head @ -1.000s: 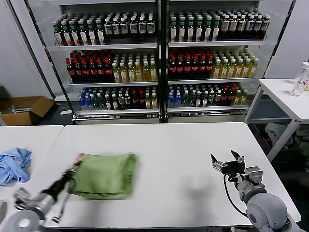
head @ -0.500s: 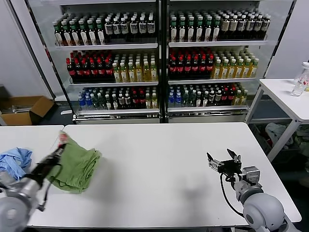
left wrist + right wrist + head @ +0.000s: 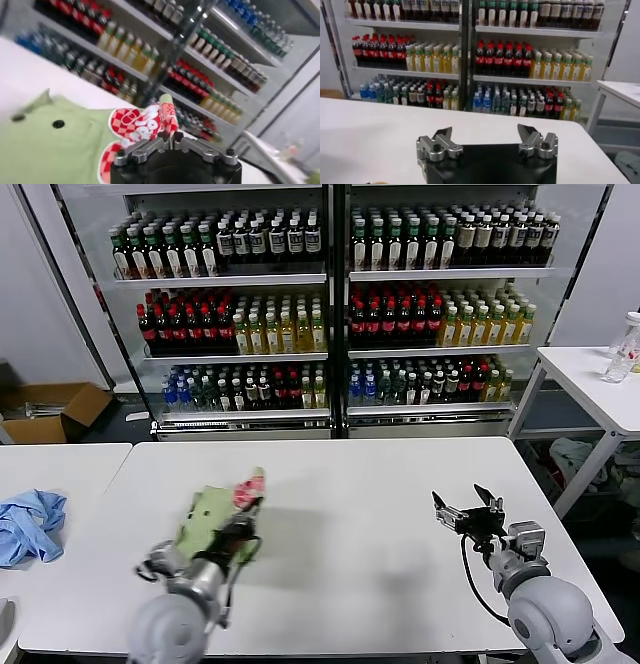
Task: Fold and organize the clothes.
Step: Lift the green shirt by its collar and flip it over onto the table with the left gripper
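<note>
The light green polo shirt [image 3: 207, 519] is folded into a bundle on the white table [image 3: 350, 484], left of centre, with its red-and-white print [image 3: 246, 490] turned up at its far end. My left gripper [image 3: 238, 529] is shut on the shirt's edge by the print and holds that part lifted. In the left wrist view the jaws [image 3: 168, 136] are pinched together on the printed fabric [image 3: 137, 125], with two small buttons showing on the green cloth [image 3: 45, 150]. My right gripper [image 3: 468, 512] is open and empty above the table's right side, also seen in its wrist view [image 3: 485, 134].
A light blue garment [image 3: 28, 524] lies on the separate table at the left. Glass-door fridges full of bottles [image 3: 330, 304] stand behind. A side table with a bottle [image 3: 622, 349] is at the right. A cardboard box [image 3: 50, 409] sits on the floor at the left.
My left arm has swung the shirt from the table's left edge back toward the centre, and the printed end now shows on top. The right gripper has stayed nearly still.
</note>
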